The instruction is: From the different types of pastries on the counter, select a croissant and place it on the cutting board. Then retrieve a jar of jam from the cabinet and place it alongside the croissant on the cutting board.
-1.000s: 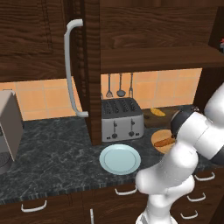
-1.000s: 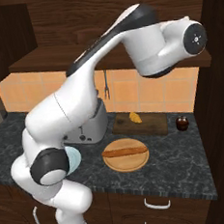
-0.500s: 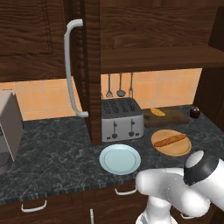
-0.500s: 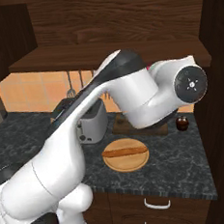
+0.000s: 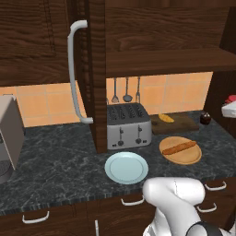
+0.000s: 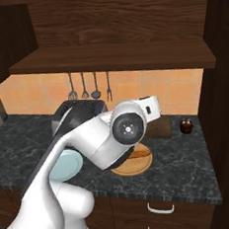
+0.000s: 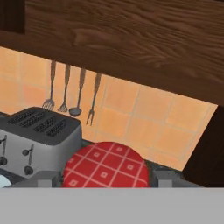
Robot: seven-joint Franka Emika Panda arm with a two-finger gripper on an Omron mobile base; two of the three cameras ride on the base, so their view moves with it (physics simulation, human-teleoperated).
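domestic kitchen: dark speckled stone worktop (image 5: 55, 161) over wood drawers, wall cabinet (image 5: 41, 41) with a curved bar handle, orange tiled backsplash (image 6: 134, 92); toaster (image 5: 128, 124) at centre, hanging utensils (image 5: 125, 90) at 12 o'clock above it.

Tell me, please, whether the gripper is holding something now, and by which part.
The gripper holds the jar of jam. Its jaws close on two opposite sides, about level with the red checked lid. The body of the jar is hidden.
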